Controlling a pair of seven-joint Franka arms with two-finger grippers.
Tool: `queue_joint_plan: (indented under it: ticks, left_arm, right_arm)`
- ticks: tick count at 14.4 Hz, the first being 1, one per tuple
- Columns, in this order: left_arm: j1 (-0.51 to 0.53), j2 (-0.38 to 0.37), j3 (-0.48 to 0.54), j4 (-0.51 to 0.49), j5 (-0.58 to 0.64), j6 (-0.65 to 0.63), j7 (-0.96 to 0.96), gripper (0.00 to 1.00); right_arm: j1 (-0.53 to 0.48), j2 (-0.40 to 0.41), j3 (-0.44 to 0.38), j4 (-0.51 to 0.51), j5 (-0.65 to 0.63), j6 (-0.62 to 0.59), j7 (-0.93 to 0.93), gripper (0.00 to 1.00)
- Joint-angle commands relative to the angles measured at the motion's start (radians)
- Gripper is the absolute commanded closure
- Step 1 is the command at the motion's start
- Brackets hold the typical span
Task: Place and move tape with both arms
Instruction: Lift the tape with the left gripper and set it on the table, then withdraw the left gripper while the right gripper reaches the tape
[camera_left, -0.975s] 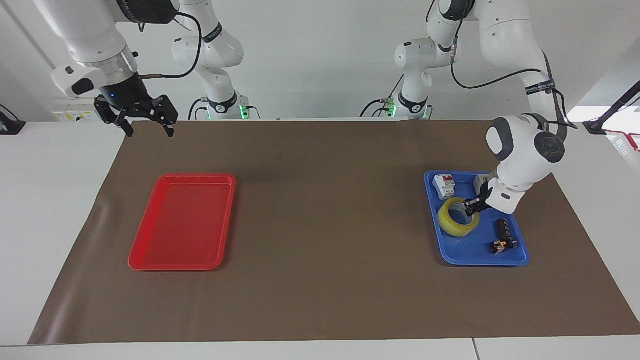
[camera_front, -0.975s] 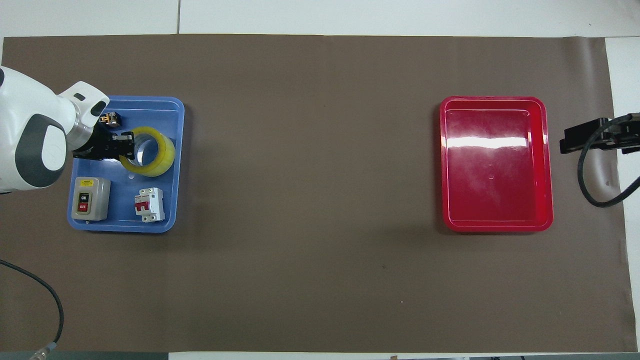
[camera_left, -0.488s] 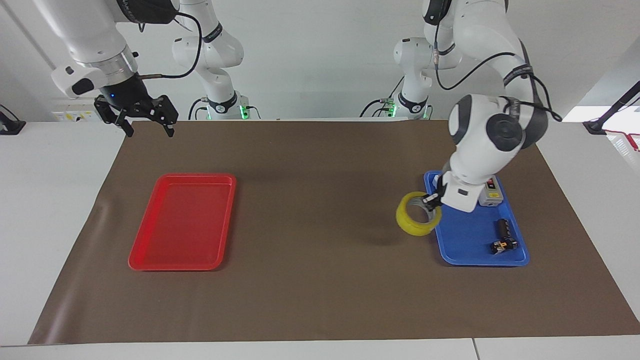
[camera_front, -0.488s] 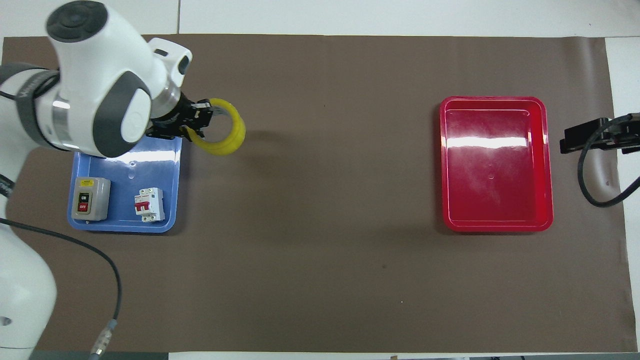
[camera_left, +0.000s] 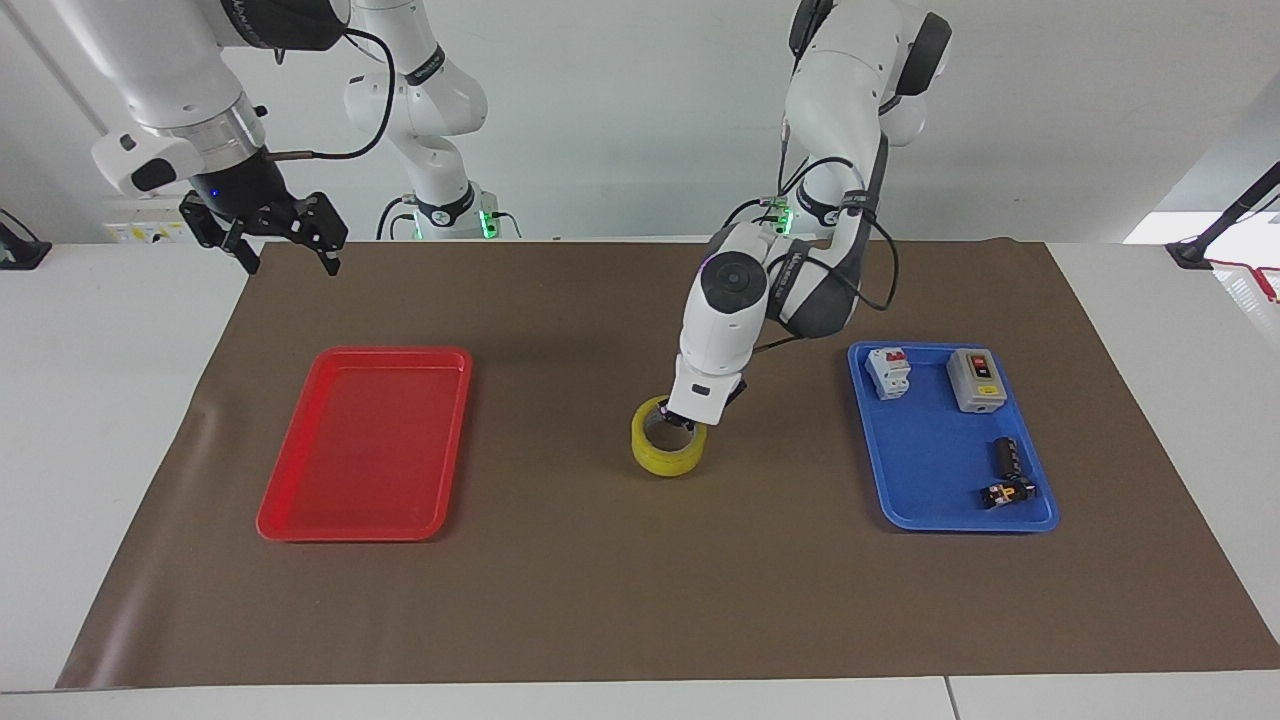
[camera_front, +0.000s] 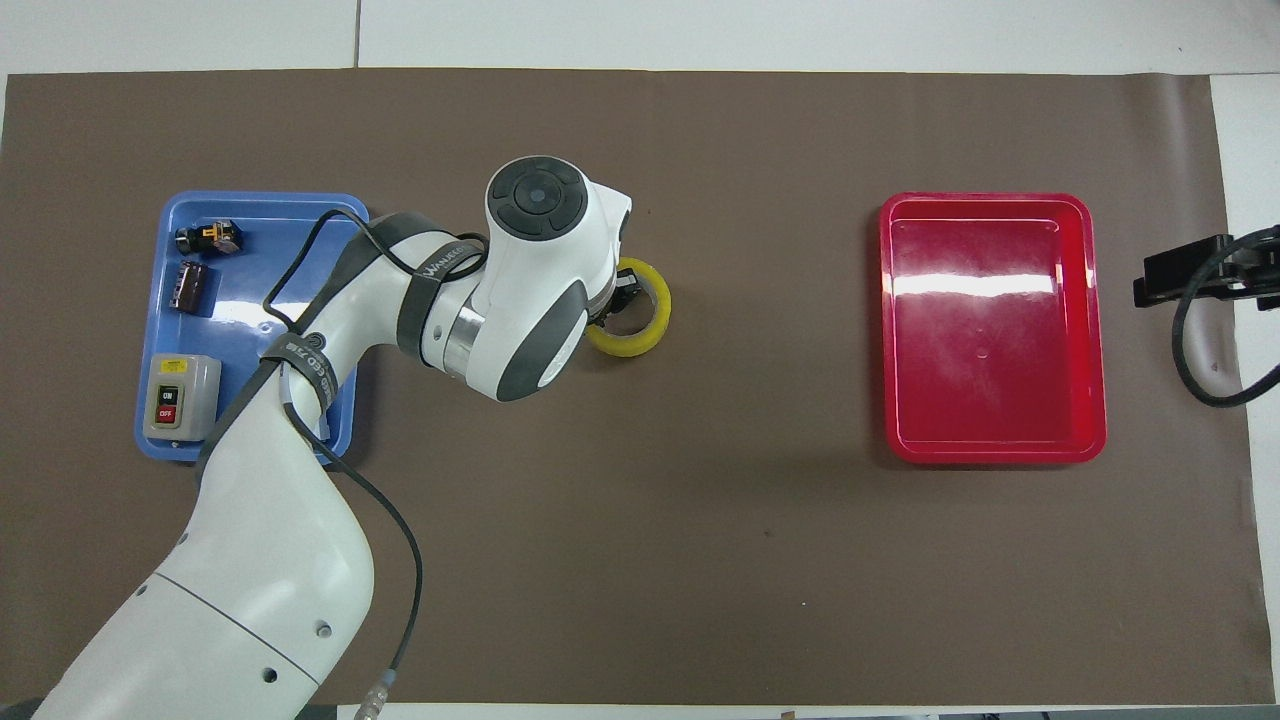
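Pinching the rim of the tape (camera_left: 668, 450), the left gripper (camera_left: 684, 421) sits low at the middle of the facing frame, over the brown mat (camera_left: 640, 600) between the two trays; whether the roll touches the mat I cannot tell. In the overhead frame the tape (camera_front: 630, 321) shows just left of centre. The blue tray (camera_left: 905, 510) lies centre right of the facing frame, the red tray (camera_left: 300, 520) centre left. The right gripper (camera_left: 285, 262) waits at upper left, fingers spread.
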Motion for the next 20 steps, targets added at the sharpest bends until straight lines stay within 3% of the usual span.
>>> queue_joint_plan:
  ticks: [1,3,4,5,7,9,11,14,16,18,20]
  left_arm:
    - [-0.007,-0.020,0.013,-0.053,0.018,0.047,-0.015,1.00]
    - [-0.013,-0.023,0.015,-0.062,0.020,0.039,-0.015,0.96]
    - [-0.008,-0.023,0.015,-0.050,0.018,0.025,-0.016,0.32]
    - [-0.007,-0.023,0.018,-0.030,0.024,0.001,-0.016,0.00]
    - [0.030,-0.065,0.048,-0.004,0.028,-0.073,-0.003,0.00]
    - [0.132,-0.180,0.051,-0.019,0.028,-0.143,0.037,0.00]
    - [0.226,-0.259,0.055,-0.019,0.028,-0.256,0.211,0.00]
    - [0.388,-0.362,0.055,-0.021,0.028,-0.404,0.492,0.00]
    - [0.465,-0.412,0.055,-0.022,0.028,-0.479,0.650,0.00]
    - [0.492,-0.467,0.055,-0.053,0.028,-0.528,0.720,0.00]
    - [0.476,-0.515,0.053,-0.094,0.028,-0.538,0.720,0.00]
  right_arm:
    - [-0.011,-0.015,0.006,-0.025,0.015,-0.011,-0.016,0.00]
    - [-0.011,-0.026,0.006,-0.057,0.015,0.051,-0.028,0.00]
    - [-0.011,-0.027,0.006,-0.068,0.015,0.076,-0.049,0.00]
    - [-0.009,-0.029,0.006,-0.074,0.015,0.085,-0.069,0.00]
    - [-0.004,-0.028,0.008,-0.074,0.013,0.068,-0.076,0.00]
    - [-0.001,-0.014,0.018,-0.064,0.015,0.045,-0.074,0.00]
    - [0.031,0.027,0.029,-0.047,0.027,0.045,-0.062,0.00]
    - [0.150,0.200,0.034,0.091,0.029,0.059,0.173,0.00]
    - [0.242,0.273,0.034,0.110,0.021,0.141,0.297,0.00]
    - [0.333,0.334,0.032,0.113,0.006,0.192,0.352,0.00]
    - [0.411,0.452,0.034,0.169,-0.049,0.231,0.442,0.00]
